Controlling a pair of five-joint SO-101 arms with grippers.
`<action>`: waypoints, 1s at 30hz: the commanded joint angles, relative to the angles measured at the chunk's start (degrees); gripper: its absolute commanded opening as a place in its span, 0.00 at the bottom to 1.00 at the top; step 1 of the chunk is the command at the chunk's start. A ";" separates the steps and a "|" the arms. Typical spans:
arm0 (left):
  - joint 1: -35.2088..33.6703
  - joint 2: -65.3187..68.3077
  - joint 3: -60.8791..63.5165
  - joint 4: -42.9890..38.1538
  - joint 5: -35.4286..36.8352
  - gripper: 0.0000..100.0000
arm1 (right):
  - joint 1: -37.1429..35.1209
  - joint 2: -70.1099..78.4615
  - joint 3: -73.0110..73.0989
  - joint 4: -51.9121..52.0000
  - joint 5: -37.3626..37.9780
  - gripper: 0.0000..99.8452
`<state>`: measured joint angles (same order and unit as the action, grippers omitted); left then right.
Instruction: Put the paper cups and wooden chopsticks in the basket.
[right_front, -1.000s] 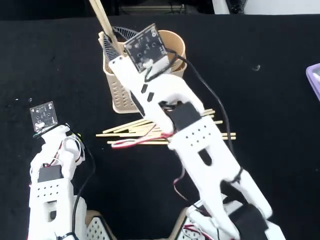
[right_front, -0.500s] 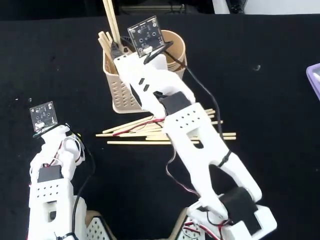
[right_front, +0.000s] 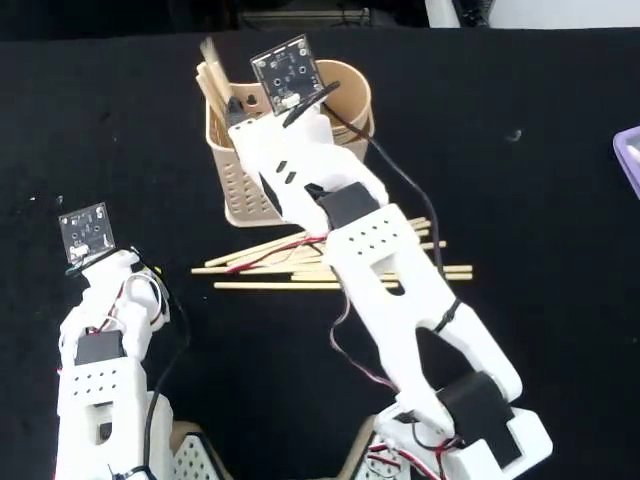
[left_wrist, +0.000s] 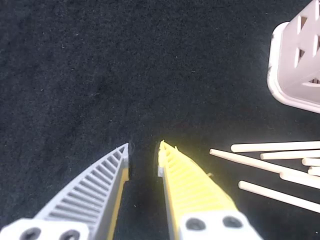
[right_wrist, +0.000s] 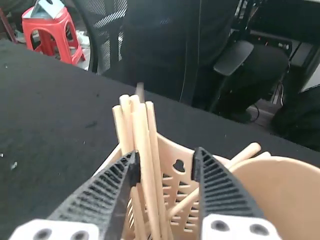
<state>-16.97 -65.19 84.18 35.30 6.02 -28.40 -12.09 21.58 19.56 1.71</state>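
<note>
Right gripper (right_wrist: 165, 155) has come down over the basket (right_front: 238, 195) since 1.0 s ago. The bundle of wooden chopsticks (right_front: 212, 72) then ran up past the far edge of the high view; at 0.5 s it was lower. Now its tops stand just above the basket's far-left corner. Right arm (right_front: 390, 270) has stretched farther out and sits lower. Left arm (right_front: 100, 340) unchanged across all three frames.

Right gripper: jaws apart, released. The upright chopsticks (right_wrist: 137, 130) lean against the inner face of one black finger (right_wrist: 120, 180), with a clear gap to the other. Their lower ends are inside the basket (right_wrist: 170, 182).

Paper cup (right_front: 356, 88): in the right side of the basket, mouth up, rim just beside the gripper. In the right wrist view the cup (right_wrist: 280, 200) is touching the basket wall.

Left gripper (left_wrist: 144, 147): jaws a narrow slit apart, nothing between them, low over the black table (right_front: 520, 260) at near left.

Loose chopsticks (right_front: 270, 268): a scattered pile flat on the table just near of the basket, partly under the right arm. In the left wrist view their ends (left_wrist: 270, 162) lie near the yellow finger, not touching it; a corner of the basket (left_wrist: 295, 60) is beyond them.
</note>
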 joint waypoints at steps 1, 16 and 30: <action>0.40 -0.70 -0.40 -1.05 0.26 0.11 | 0.70 -4.09 -2.42 1.32 -0.35 0.19; 0.40 -0.70 -0.40 -1.23 0.26 0.11 | 1.05 -37.49 -2.42 32.53 -0.18 0.19; 0.40 -0.70 0.57 -2.64 0.26 0.11 | 16.97 -47.60 23.34 50.02 18.37 0.10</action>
<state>-16.97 -65.19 85.32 33.36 6.02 -19.52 -59.65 29.14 73.98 15.25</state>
